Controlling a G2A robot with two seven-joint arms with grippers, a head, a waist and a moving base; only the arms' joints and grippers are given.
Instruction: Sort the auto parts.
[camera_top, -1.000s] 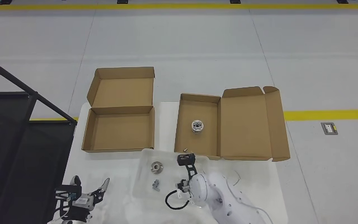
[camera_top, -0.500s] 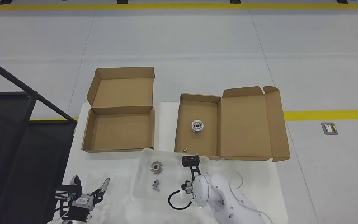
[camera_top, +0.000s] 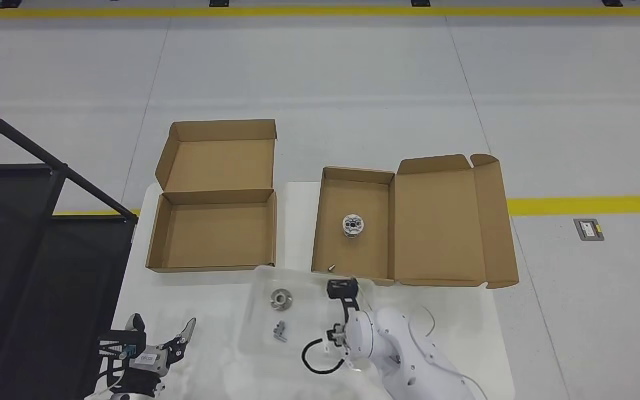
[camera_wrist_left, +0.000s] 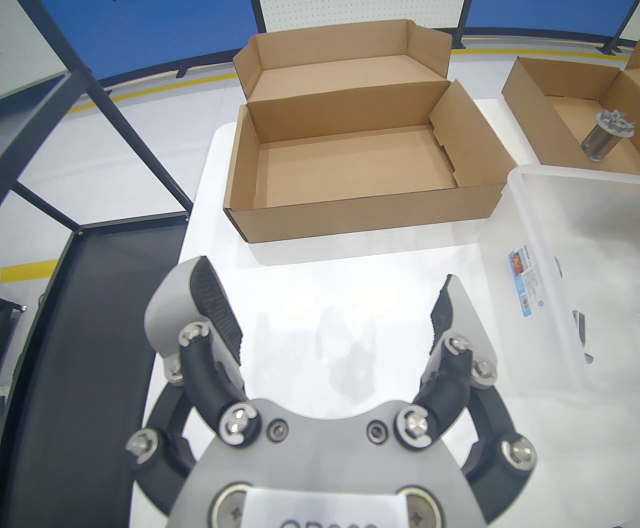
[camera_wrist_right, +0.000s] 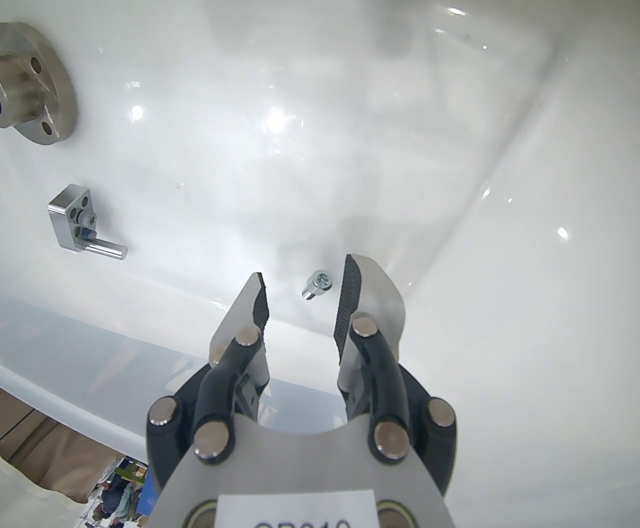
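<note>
**Socket-head screw: handling notes and parts count**

The right gripper (camera_wrist_right: 306, 270) stands inside the clear bin (camera_top: 305, 310). Its fingers are parted, one on each side of the socket-head screw (camera_wrist_right: 317, 284) and apart from it. The screw lies on its side on the bin floor, in the right part of the bin.

Handling, as judged: the screw is metal, rigid, very light and not fragile. It is smooth and round, so it is liable to roll or skid on the glossy plastic. Take hold across the head, its widest section, with the pads low to the floor. A hold on the thin shank is likely to slip.

The left gripper (camera_wrist_left: 325, 295) hangs over the near left of the table, fingers wide apart, holding nothing.

Count:
- Bin: three parts. One screw, one round flange (camera_wrist_right: 35, 95) and one bracket with pin (camera_wrist_right: 82, 223); the latter two lie left of the screw.
- Cardboard boxes: two, the left box (camera_top: 212, 235) and the right box (camera_top: 340, 195).
- Right box: one toothed hub (camera_top: 352, 223) and one small piece (camera_top: 329, 267), too small to identify.
</note>
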